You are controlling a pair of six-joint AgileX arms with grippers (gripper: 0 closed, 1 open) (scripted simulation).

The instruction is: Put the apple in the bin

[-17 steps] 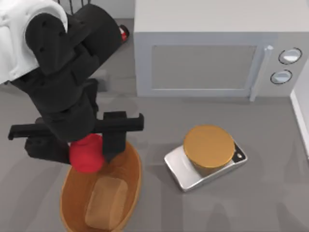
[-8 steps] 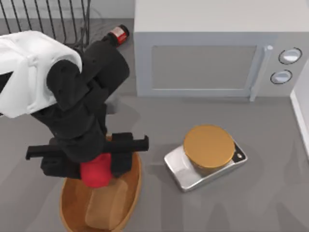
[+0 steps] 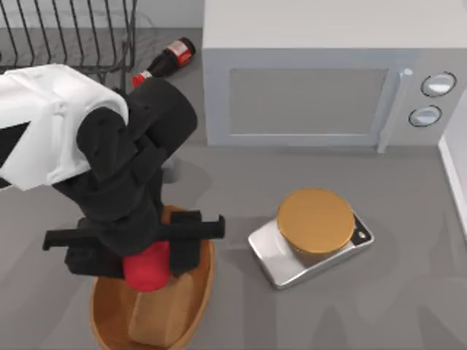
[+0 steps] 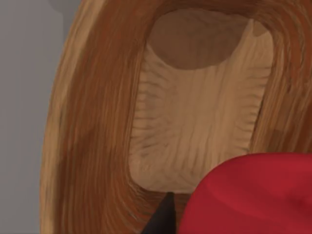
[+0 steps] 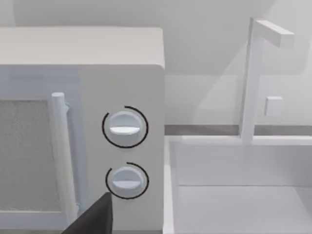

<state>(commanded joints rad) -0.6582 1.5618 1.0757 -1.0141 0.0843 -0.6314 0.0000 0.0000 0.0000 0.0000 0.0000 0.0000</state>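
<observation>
The red apple (image 3: 146, 267) hangs over the near-left table, just inside the upper end of the orange-tan woven bin (image 3: 102, 310). My left gripper (image 3: 144, 262) is shut on it, with a black finger on either side. In the left wrist view the apple (image 4: 253, 195) bulges in one corner above the bin's lighter flat bottom (image 4: 195, 126), and a dark fingertip (image 4: 163, 219) shows beside it. The bin's sloping wall (image 4: 87, 146) rises around it. The right wrist view shows a dark finger (image 5: 92, 219) of my right gripper, facing the microwave's knobs.
A grey microwave (image 3: 306, 95) stands at the back. A round orange disc on a silver base (image 3: 315, 221) sits right of the bin. A black wire rack (image 3: 66, 33) and a dark red-capped bottle (image 3: 164, 62) lie at the back left. A white frame (image 5: 253, 97) stands beside the microwave.
My left arm has carried the apple lower and toward the near edge, from above the bin's rim to inside its upper end. The bottle behind the arm has come into sight.
</observation>
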